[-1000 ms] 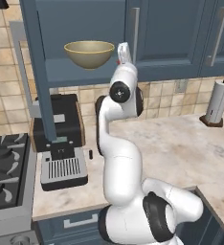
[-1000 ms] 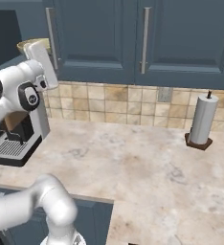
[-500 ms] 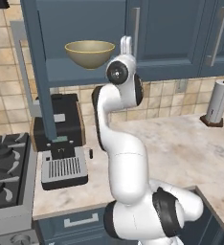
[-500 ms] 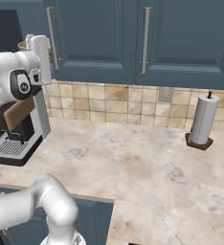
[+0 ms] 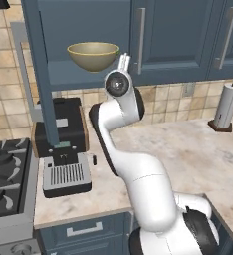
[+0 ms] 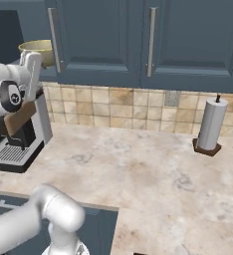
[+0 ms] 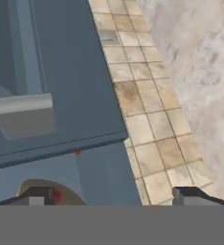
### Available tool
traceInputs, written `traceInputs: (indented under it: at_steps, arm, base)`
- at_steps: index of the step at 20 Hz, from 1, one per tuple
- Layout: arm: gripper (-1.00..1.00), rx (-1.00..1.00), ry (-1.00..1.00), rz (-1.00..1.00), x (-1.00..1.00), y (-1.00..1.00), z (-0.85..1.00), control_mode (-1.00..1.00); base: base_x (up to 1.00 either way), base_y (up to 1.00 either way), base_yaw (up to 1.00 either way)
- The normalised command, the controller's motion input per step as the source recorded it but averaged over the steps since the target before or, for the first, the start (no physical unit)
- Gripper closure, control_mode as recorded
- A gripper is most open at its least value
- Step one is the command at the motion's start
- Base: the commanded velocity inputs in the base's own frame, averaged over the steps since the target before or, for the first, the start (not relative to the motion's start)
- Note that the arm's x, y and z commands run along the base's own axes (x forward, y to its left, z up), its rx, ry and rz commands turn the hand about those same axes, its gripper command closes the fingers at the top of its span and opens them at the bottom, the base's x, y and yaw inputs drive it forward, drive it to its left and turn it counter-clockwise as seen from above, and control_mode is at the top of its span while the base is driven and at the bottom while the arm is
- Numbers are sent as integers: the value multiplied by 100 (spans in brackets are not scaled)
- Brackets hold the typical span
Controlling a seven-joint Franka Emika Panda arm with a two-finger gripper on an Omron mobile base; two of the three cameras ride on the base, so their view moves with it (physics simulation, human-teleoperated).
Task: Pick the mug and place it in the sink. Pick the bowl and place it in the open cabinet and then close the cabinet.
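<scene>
- The marbled worktop [image 5: 198, 149] carries a coffee machine [image 5: 61, 144] at the arm's left and a paper-towel roll [image 5: 224, 105] far off to its right.
- The white arm [image 5: 133, 164] rises from the base, folds at the elbow and reaches up, wrist level with the cabinet shelf.
- The pincer [image 5: 123, 62] points forward just beside the bowl [image 5: 93, 55]; its tips stand wide apart in the hand view and hold nothing.
- The bowl sits upright on the blue shelf of the open cabinet [image 5: 44, 74], whose door [image 5: 39, 64] swings out toward the camera.
- Judged by its look, the bowl is rigid, glossy and likely slippery, wider than the hand; the rim is the sensible place to pinch it.
- With the bowl shelved, the door appears to be the step left; its slim handle or outer face looks like the place to push.
- Behind, closed wall cabinets [image 6: 153, 40] hang over a tan tiled backsplash [image 6: 133, 109].
</scene>
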Motion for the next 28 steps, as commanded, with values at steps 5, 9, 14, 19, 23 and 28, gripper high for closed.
traceInputs:
  at_steps: [5, 9, 14, 19, 23, 28]
  arm:
    - [-100, 10, -13, 1, -42, -32, 11, -100]
    - [-100, 20, 0, 0, -45, -44, 63, -100]
    - [-100, 22, 6, 0, -98, 27, 10, -100]
    - [-100, 25, 23, 0, -100, 13, -3, -100]
    - [-100, 12, 0, 0, -99, 0, 69, -100]
    - [-100, 4, -5, 0, -100, 1, 21, -100]
  base:
    - [0, 0, 0]
    - [0, 0, 0]
    - [0, 0, 0]
    - [0, 0, 0]
    - [0, 0, 0]
    - [0, 0, 0]
